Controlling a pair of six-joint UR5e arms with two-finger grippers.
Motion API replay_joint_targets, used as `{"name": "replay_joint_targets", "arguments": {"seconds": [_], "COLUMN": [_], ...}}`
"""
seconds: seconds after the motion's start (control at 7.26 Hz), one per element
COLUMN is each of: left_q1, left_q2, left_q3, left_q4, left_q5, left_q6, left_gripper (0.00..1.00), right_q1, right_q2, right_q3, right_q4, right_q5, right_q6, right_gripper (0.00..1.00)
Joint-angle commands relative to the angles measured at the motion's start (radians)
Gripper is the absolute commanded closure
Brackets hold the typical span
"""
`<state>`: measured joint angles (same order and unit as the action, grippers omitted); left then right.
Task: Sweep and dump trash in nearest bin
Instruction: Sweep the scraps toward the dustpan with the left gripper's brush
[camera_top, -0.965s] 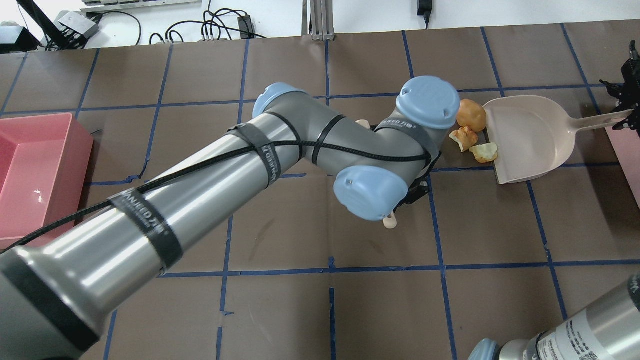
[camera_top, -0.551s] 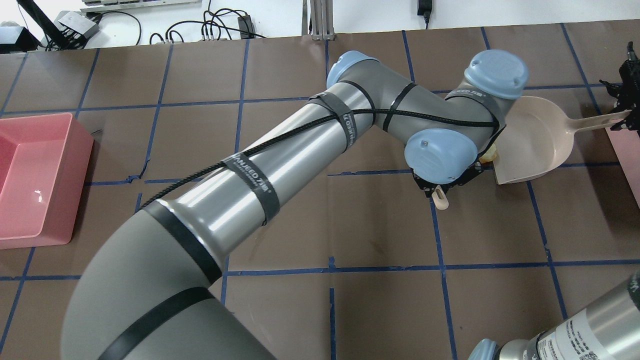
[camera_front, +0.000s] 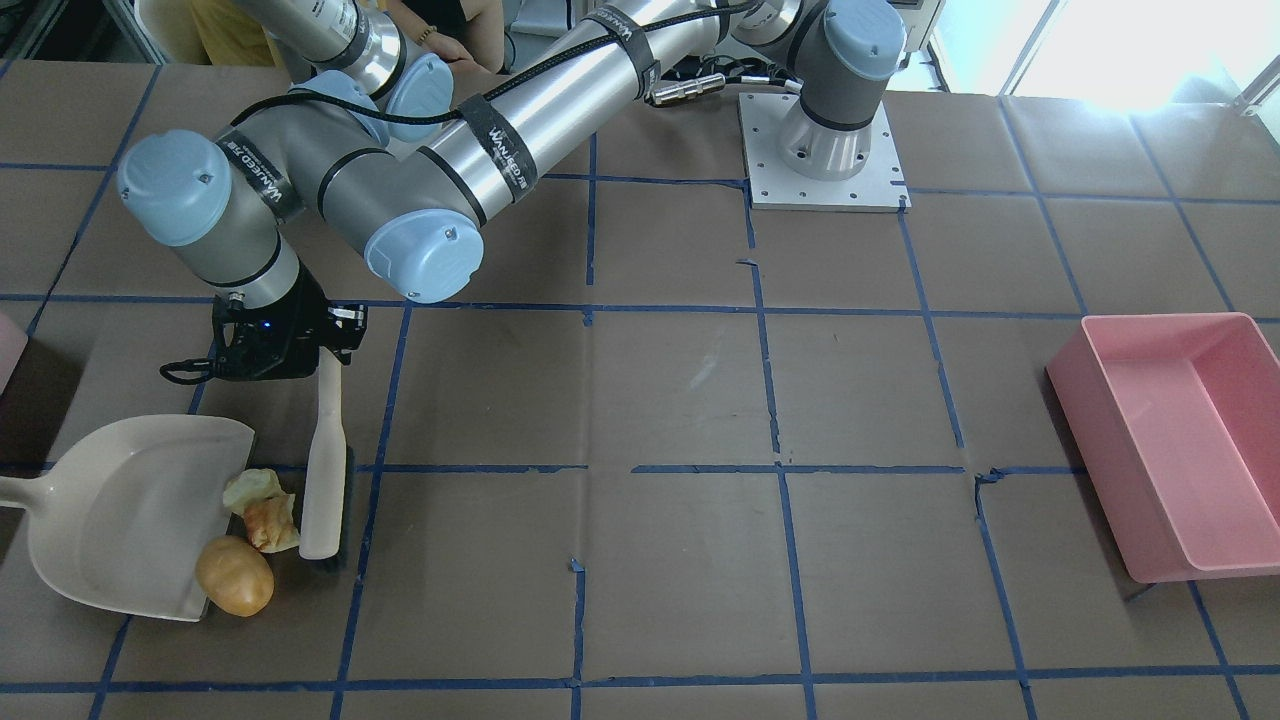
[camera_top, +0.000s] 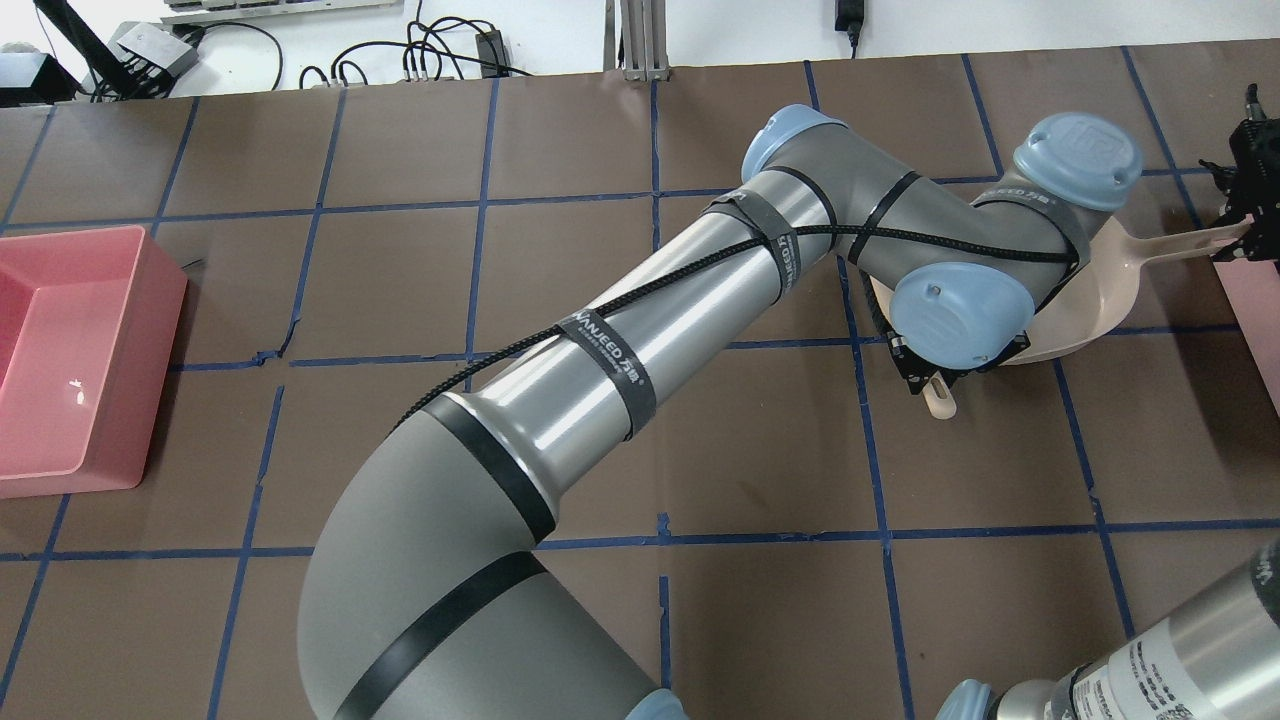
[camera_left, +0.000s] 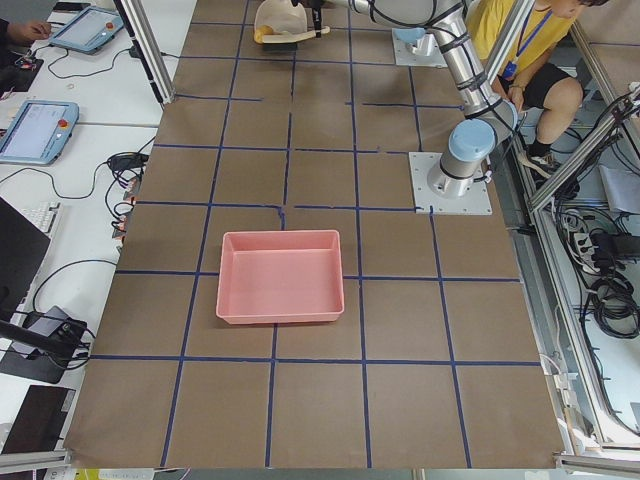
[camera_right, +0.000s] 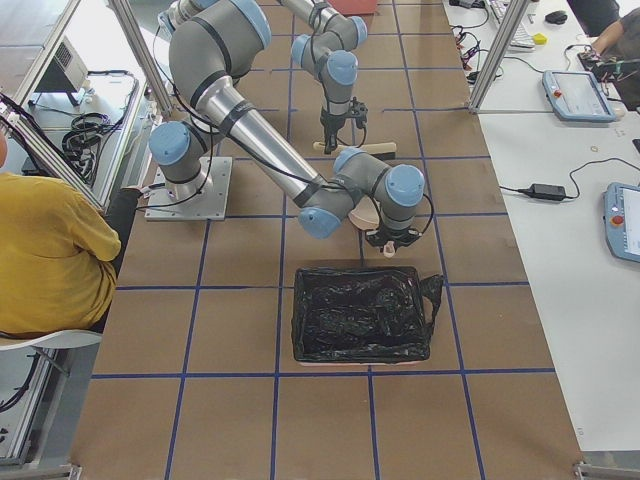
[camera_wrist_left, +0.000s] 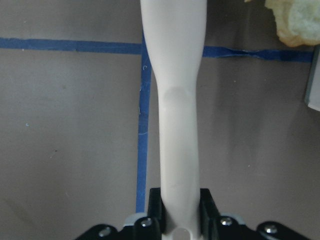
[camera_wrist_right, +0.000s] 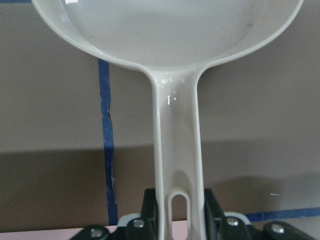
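My left gripper (camera_front: 327, 345) is shut on the white handle of a brush (camera_front: 325, 480), as the left wrist view (camera_wrist_left: 177, 100) also shows. The brush bristles rest on the table beside the trash. The pale green-white chunk (camera_front: 252, 488), the orange-and-white chunk (camera_front: 272, 522) and the potato-like oval (camera_front: 234, 575) lie at the mouth of a beige dustpan (camera_front: 130, 520). My right gripper (camera_wrist_right: 177, 200) is shut on the dustpan handle (camera_wrist_right: 176, 145). The pale pink bin (camera_top: 1255, 320) shows as a sliver at the table's right edge.
A large pink tray (camera_top: 70, 360) stands at the far left of the table. In the overhead view my left arm (camera_top: 650, 340) reaches across and hides the trash and much of the dustpan. In the exterior right view the bin holds a black bag (camera_right: 365, 315).
My left arm has swung to the right with the brush, towards the three lumps already at the dustpan's mouth. The dustpan and the right gripper have stayed in place.
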<state>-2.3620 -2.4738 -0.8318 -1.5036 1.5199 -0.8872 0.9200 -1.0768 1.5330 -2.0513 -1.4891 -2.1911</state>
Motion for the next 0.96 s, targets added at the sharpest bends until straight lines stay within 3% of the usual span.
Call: {"name": "replay_joint_targets", "arguments": {"seconds": [0.0,0.14,0.83], "left_q1": [-0.002,-0.002,-0.014], "left_q2": [-0.028,-0.031,-0.057], "left_q3": [0.022,0.022,0.109], "left_q4": [-0.001,-0.001,0.006], "left_q5": [-0.006,-0.024,-0.067], "left_q6": [-0.167,-0.277,-0.398], "left_gripper": [1.00,1.00,1.00], "right_q1": [0.005,0.005,0.007], "right_q2": [0.003,0.002,0.003], "right_q3": [0.001,0.001,0.001], "right_q4": [-0.001,0.000,0.002], "right_q5": [-0.002,-0.002,-0.002], "right_q6": [0.014,0.022,0.024], "right_gripper": [1.00,1.00,1.00]}}
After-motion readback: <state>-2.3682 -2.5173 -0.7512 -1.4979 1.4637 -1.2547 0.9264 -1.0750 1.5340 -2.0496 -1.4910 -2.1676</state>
